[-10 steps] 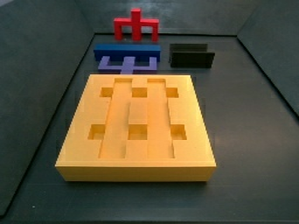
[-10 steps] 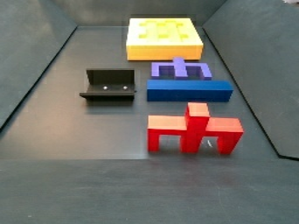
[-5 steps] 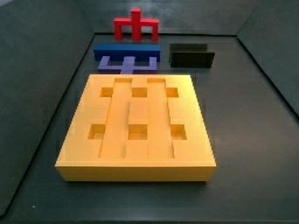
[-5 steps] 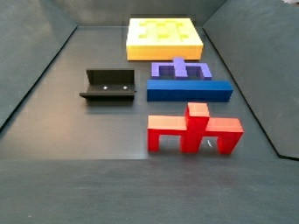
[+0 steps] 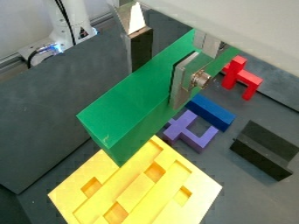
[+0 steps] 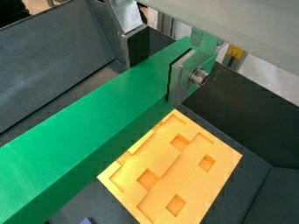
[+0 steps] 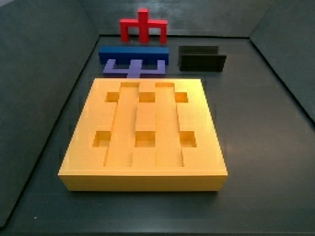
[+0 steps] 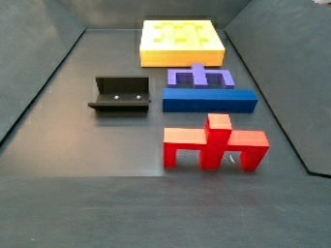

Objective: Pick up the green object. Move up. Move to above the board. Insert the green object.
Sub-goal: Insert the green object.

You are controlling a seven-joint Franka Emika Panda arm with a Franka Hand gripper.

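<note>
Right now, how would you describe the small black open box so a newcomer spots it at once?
Start at the large yellow-orange grooved board; beyond its far end lies the purple forked block. The small black open box sits beside that block. It alone is black and hollow. The gripper, seen only in wrist views, holds the long green bar.

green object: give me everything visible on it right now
The green object is a long, matte, bright green rectangular bar with sharp edges and a small white mark near one end. It shows only in both wrist views, clamped between the tool's silver finger plates, one against each broad face. It hangs above the floor, with the yellow board below it. Neither side view shows it or the tool.
</note>
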